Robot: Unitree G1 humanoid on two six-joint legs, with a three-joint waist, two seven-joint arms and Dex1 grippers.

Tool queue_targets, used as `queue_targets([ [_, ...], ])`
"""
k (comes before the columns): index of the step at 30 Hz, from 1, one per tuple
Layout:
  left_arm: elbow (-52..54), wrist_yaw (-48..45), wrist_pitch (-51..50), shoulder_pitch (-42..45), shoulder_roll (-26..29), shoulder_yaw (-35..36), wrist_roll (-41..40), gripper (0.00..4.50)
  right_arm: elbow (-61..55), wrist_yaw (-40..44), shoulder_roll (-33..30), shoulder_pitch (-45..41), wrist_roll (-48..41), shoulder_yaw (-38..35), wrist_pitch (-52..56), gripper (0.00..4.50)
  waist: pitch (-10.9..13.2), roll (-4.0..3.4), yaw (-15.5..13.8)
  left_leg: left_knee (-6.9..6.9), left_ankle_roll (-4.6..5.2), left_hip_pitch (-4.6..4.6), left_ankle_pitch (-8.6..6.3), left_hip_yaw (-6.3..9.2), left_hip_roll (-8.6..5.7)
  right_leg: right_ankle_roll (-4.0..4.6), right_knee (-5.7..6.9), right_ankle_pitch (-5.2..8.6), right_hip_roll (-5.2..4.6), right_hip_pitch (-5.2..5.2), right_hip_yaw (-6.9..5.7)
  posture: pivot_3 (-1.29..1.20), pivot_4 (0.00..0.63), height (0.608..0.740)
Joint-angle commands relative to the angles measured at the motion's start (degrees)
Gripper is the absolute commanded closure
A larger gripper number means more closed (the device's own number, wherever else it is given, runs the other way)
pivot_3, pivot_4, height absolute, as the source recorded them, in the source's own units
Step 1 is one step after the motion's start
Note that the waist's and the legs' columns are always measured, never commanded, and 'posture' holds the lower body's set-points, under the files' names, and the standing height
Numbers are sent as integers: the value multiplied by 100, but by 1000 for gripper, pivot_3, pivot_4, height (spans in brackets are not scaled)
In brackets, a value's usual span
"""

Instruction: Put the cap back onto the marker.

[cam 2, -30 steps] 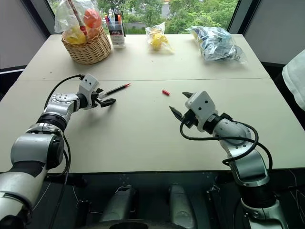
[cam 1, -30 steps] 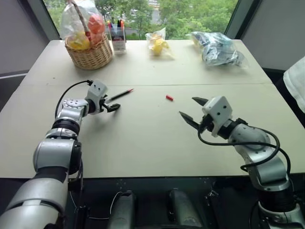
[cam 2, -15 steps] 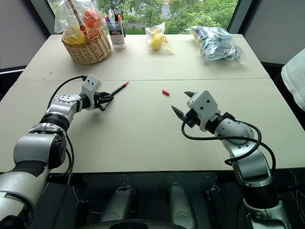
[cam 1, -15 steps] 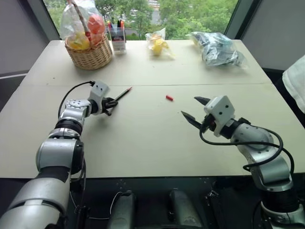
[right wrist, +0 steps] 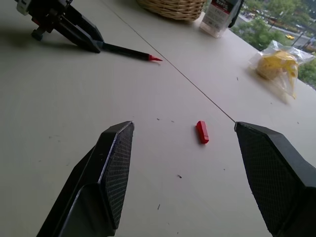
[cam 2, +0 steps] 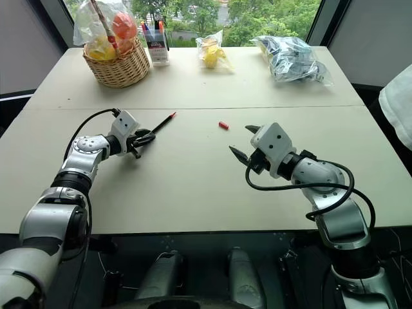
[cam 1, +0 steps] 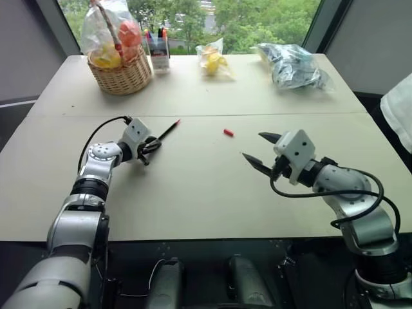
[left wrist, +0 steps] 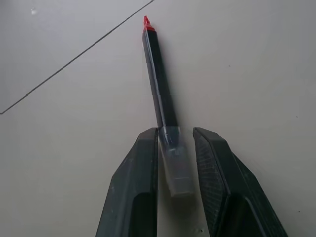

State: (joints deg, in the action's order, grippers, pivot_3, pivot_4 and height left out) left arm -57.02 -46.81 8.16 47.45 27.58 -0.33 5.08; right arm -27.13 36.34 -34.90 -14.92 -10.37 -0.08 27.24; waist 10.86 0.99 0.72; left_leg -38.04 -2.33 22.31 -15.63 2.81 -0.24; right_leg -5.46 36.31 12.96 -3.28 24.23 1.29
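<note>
The marker [cam 1: 165,131] is a slim black stick with a red tip, lying on the table left of centre. My left gripper [cam 1: 149,145] is shut on the marker's [left wrist: 159,79] clear rear end, one finger [left wrist: 136,182] on each side of it. The small red cap [cam 1: 228,132] lies on the table near the centre seam, apart from the marker. My right gripper [cam 1: 258,149] hovers open a short way in front of the cap [right wrist: 202,132], which shows between its fingers [right wrist: 111,163] at a distance. The left gripper [right wrist: 74,30] and the marker [right wrist: 129,53] also appear in the right wrist view.
At the back stand a wicker basket [cam 1: 122,76] with bagged fruit, a cup of coloured pens [cam 1: 158,48], a bag with something yellow [cam 1: 212,60] and a blue-and-clear plastic bag [cam 1: 293,66]. A person's white sleeve [cam 1: 400,109] shows at the right edge.
My left gripper went from open beside the marker to shut on its rear end, then drew slightly back toward me. The right arm and the cap stayed put.
</note>
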Motion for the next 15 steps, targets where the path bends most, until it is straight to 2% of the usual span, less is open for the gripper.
queue_targets([
  [1,527,-9,-361,-589,-48,-296,144,3330,-39,141,-75,-177,-100,22,-13,1155,-3,-5,-1,0,0,-1,0,-1,0,0,0,0,0,-1,1,0,150,740],
  [10,2823,-345,-1679,-1714,399,-186,-293,3330,36,189,-14,-326,-67,114,-2,1155,-8,-12,28,1,2,-3,-1,-1,2,1,1,0,0,-1,1,0,150,740],
  [15,3116,-362,-2140,-1721,454,-210,-425,3330,49,169,57,-327,-62,193,-9,1155,-9,-12,14,1,2,-4,-1,-2,2,1,1,0,0,-1,1,0,150,740],
])
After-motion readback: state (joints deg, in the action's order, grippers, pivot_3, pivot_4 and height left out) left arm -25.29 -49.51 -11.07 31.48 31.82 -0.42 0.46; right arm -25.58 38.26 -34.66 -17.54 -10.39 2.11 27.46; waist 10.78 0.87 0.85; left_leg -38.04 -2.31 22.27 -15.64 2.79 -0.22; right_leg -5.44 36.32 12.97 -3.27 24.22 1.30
